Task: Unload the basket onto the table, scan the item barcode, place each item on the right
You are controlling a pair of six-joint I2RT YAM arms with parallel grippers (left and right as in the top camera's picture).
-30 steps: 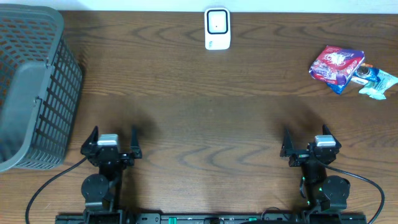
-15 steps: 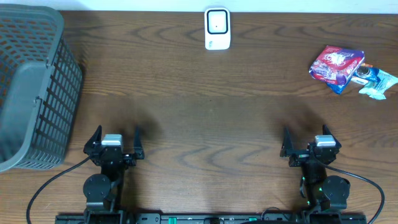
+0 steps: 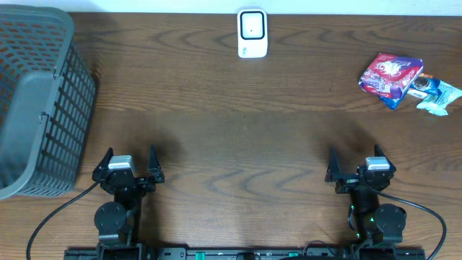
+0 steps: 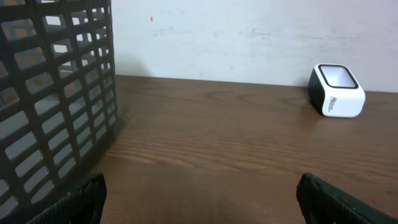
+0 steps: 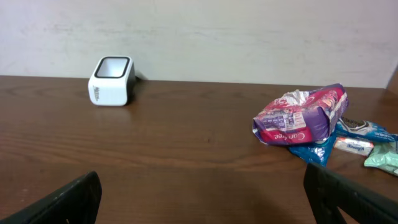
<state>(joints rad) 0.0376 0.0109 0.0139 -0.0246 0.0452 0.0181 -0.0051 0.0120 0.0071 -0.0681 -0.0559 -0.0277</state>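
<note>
Surface (image 3: 238,123): a dark brown wood-grain top that fills nearly the whole overhead view, with long wavy grain bands running from left to right.
Surface finish: smooth with a low sheen; in the left wrist view a pale glare lies across the middle.
Wall (image 4: 249,37): off-white and matt, rising straight behind the far edge of the surface, with faint grey scuffs and smudges.
Wall mark: a small red mark (image 4: 151,19) sits high up, seen in the left wrist view.
Junction: the wall meets the surface in one straight line.
Light: even and soft; shadows on the wood have blurred edges.
</note>
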